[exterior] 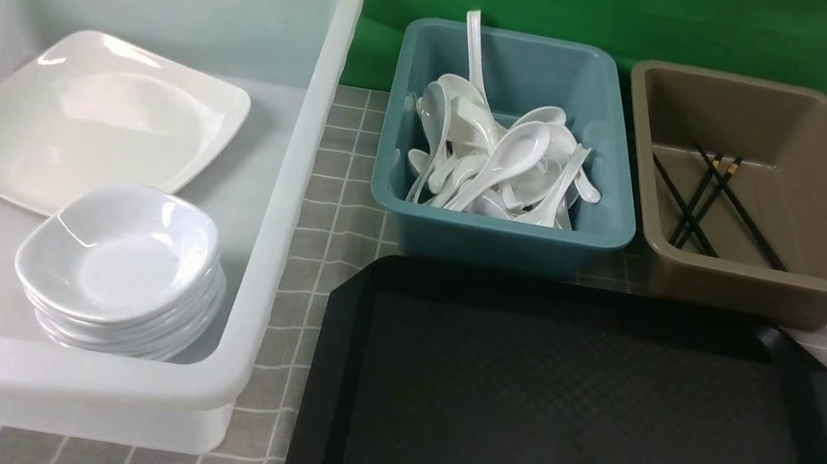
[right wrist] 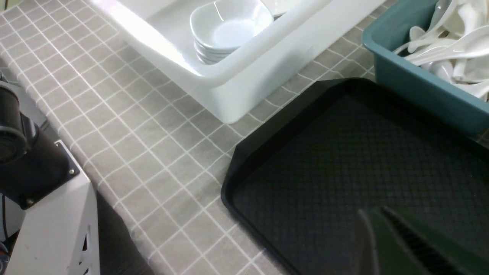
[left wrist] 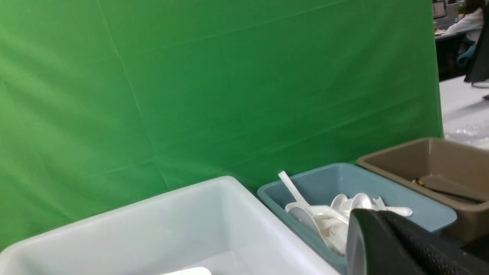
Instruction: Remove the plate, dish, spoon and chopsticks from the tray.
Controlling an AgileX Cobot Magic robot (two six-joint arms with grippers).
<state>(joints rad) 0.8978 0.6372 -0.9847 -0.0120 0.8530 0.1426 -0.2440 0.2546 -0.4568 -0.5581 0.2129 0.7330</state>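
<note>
The black tray (exterior: 581, 417) lies at the near right with nothing on its textured surface. The large square plate (exterior: 90, 118) leans inside the white tub, behind a stack of small dishes (exterior: 126, 264). White spoons (exterior: 503, 168) are piled in the teal bin, and I cannot tell one from another. Black chopsticks (exterior: 709, 201) lie crossed in the brown bin. Neither gripper shows in the front view. My left gripper (left wrist: 366, 219) is shut on nothing, above the tub's near side. My right gripper (right wrist: 376, 221) is shut on nothing, over the tray (right wrist: 344, 152).
Two containers stand in a row behind the tray, the teal bin (exterior: 502, 236) and the brown bin (exterior: 777, 295), with the white tub to the tray's left. A grey checked cloth (exterior: 333, 229) covers the table, with a green backdrop behind. The robot's base (right wrist: 42, 198) stands at the table's near edge.
</note>
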